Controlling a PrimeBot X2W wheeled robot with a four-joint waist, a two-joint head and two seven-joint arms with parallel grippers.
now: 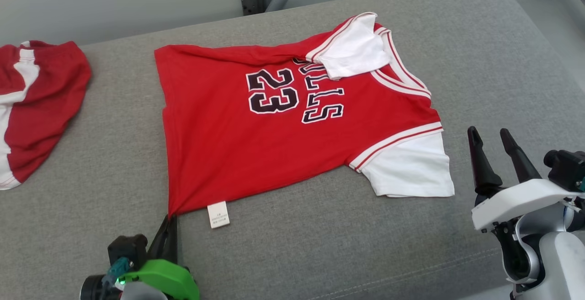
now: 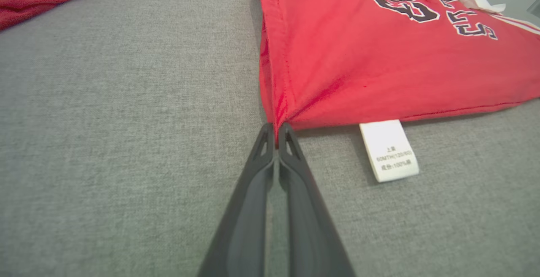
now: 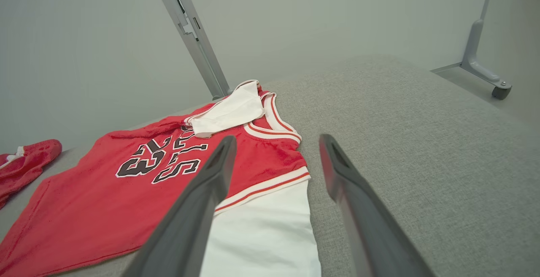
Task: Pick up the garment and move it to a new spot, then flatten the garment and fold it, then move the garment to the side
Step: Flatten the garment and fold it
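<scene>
**Item:** jersey (image 1: 274, 121), red with white sleeves and red-and-white striped trim. It lies front up and mostly flat in the middle of the grey couch (image 1: 320, 254). The far sleeve (image 1: 354, 48) is folded over the chest.

**Lie:** the long axis runs across the robot's front, with the hem towards its left and the collar towards its right. The near hem corner is drawn out to a point.

**Left claw** (image 2: 277, 131): pinched tight on that near hem corner, low on the couch. The rest of the jersey stretches away ahead of it and to its right.

**Right claw** (image 1: 489, 131): spread wide and holding nothing. It stands apart from the cloth, just to the right of the near sleeve (image 1: 411, 172), so this arm is the closer one to the shoulder end.

**Judgement:** a lift or drag needs a second hold at the sleeve end. With only one corner held, the cloth would likely bunch.

**Writing:** "23" in black with a white outline, seen sideways. Beside it is "LLS", the start of the word hidden under the folded sleeve.

**Label** (image 2: 390, 150): white, sticking out from the near side seam close to the left claw. "100%" is legible; the other print is too small to read.

**Also present:** a second red-and-white garment (image 1: 36, 103), well apart at the couch's left end.
</scene>
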